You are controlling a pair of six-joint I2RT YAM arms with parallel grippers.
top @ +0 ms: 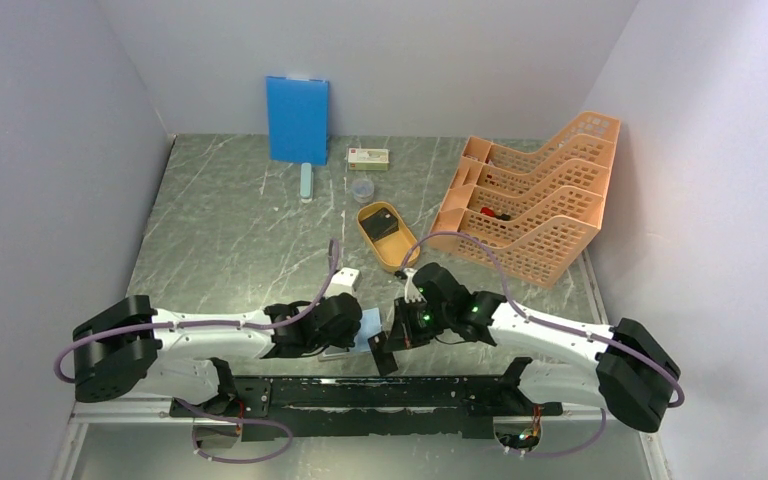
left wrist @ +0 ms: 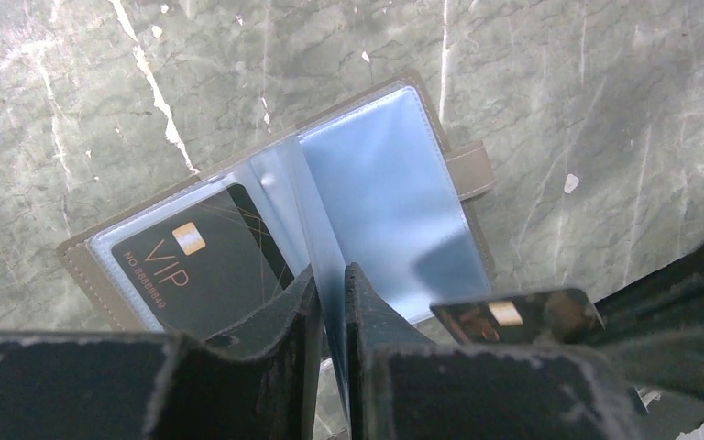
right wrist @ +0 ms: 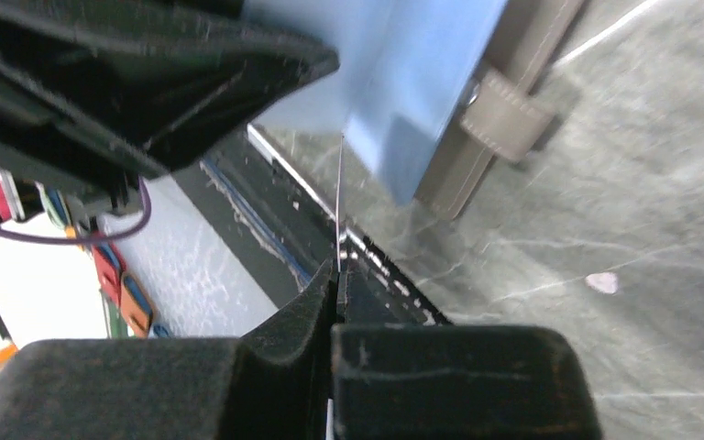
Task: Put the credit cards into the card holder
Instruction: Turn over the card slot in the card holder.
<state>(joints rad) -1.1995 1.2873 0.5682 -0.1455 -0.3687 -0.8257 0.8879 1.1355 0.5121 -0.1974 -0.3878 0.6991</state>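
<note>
One card [left wrist: 192, 266] in holder [left wrist: 394, 183], 2nd card [left wrist: 513, 316] not yet.
L end effector [left wrist: 330, 275] clamped on holder, R end effector [right wrist: 339, 272] on 2nd card.

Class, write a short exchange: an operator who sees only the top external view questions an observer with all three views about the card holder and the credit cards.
Operator: From above I can barely see the card holder. Is any card inside it?
Observer: Yes. The left wrist view shows the holder lying open, with a black VIP card tucked into its left half.
Operator: What is the right gripper doing?
Observer: It is shut on a second credit card, seen edge-on in its own wrist view and not yet inside the holder.
</note>
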